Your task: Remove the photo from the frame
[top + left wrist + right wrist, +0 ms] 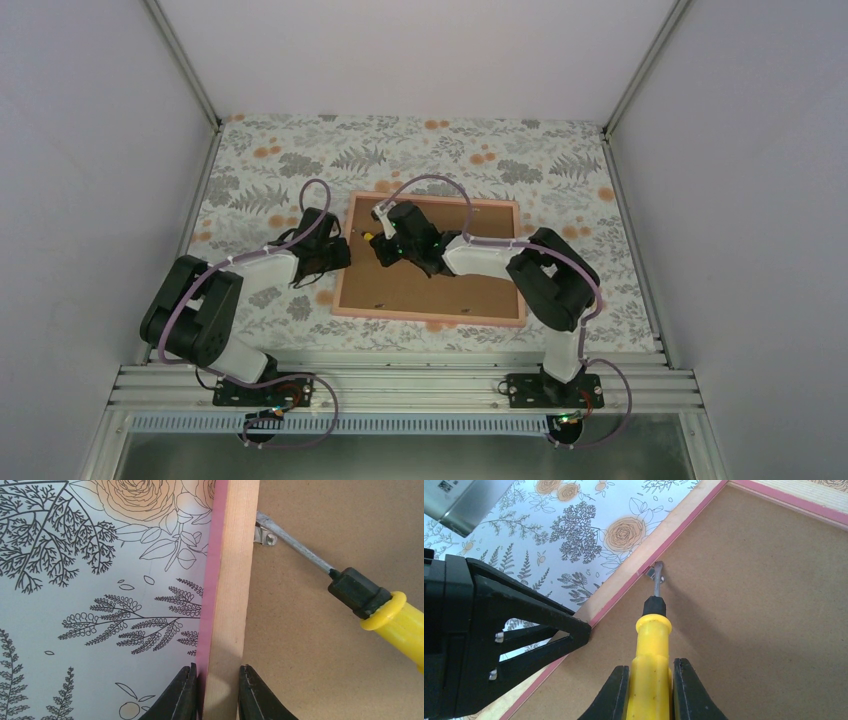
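My left pincer (216, 682) clamps the frame (227, 580) by its rail, my right pincer (650, 680) grips the screwdriver (651, 640) with its tip on the tab (655, 573) just ahead: I reckon I am freeing the backing (749, 610), photo hidden beneath, and must next swing that tab aside.

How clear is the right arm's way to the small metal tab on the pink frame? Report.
Likely yes: the right pincer holds a yellow-handled screwdriver, tip on the small metal tab. The left pincer grips the pink wooden frame further along, clear of it.
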You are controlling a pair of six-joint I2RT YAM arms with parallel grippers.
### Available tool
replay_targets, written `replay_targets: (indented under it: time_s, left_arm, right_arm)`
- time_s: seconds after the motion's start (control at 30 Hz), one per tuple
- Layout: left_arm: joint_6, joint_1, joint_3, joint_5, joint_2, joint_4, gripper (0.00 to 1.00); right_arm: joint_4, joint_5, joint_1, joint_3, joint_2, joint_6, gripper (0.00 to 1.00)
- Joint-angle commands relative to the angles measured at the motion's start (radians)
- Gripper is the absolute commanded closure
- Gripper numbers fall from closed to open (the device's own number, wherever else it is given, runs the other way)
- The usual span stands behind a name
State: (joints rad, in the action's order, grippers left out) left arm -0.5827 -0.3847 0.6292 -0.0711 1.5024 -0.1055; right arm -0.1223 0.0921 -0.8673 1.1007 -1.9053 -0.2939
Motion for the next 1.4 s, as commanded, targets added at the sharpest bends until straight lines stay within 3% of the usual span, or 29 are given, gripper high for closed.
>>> replay_targets:
  time_s: [0.0, 0.57, 0.9, 1.37]
  left_arm:
    - [-0.001, -0.006, -0.010, 0.029, 0.023, -0.050, 0.80]
    - [0.005, -0.006, 0.001, 0.081, 0.029, -0.080, 0.80]
    - [0.017, -0.006, -0.004, 0.045, 0.026, -0.055, 0.81]
    - [0.021, -0.005, -0.013, 0.033, 0.025, -0.037, 0.81]
  right_arm:
    - [0.139, 0.048, 0.002, 0.017, -0.027, 0.043, 0.96]
    - [0.322, 0.013, 0.002, 0.046, 0.008, 0.167, 0.96]
    - [0.235, -0.006, 0.013, 0.053, 0.053, 0.069, 0.96]
    - [0.299, 0.040, 0.015, 0.181, -0.042, 0.095, 0.96]
